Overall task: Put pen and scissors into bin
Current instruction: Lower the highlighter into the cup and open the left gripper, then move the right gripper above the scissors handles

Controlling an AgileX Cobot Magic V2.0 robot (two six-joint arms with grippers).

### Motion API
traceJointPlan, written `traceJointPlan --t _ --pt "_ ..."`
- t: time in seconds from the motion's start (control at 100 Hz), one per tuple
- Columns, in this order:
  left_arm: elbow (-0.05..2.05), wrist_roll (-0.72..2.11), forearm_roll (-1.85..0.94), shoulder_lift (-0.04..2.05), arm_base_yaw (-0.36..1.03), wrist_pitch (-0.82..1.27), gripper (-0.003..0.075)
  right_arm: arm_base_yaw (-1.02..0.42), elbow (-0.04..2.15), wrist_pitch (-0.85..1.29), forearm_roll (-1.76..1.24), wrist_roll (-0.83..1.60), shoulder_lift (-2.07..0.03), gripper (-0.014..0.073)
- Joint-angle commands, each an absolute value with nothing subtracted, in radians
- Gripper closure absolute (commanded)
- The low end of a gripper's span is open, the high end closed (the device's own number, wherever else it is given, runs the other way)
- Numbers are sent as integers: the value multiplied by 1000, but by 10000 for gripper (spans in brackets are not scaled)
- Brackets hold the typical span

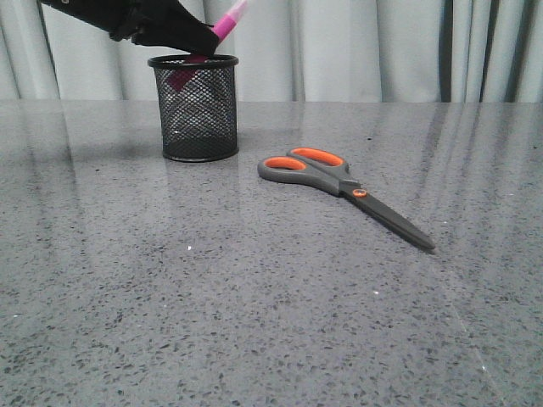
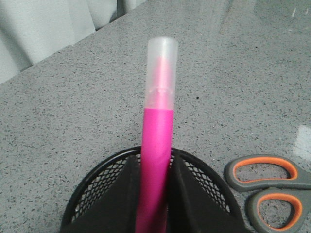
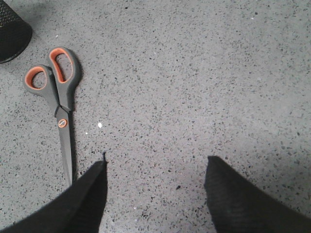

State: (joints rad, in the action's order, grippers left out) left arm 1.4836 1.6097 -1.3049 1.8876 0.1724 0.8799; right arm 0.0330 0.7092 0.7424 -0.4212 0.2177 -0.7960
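Pen tip hidden in bin — left tool cropped

The bin mouth was occupied: the left gripper stood directly above the rim, clamped on the tilted pen, whose lower end was inside. The scissors lay flat, closed, apart from the bin, with bare table on all sides. The right gripper hung spread over bare surface beside the blades.
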Motion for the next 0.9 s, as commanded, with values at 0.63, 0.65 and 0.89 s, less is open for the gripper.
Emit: traceJointPlan --t 0.63,0.65,0.89 --pt "1524 1613 -1373 1758 149 919 406 39 746 691 -430 224 -797 195" --pt "1524 1613 -1373 1746 143 921 406 39 746 691 -430 224 -797 195" --pt "1524 1448 -1349 1574 38 985 532 39 746 702 -446 255 -797 195"
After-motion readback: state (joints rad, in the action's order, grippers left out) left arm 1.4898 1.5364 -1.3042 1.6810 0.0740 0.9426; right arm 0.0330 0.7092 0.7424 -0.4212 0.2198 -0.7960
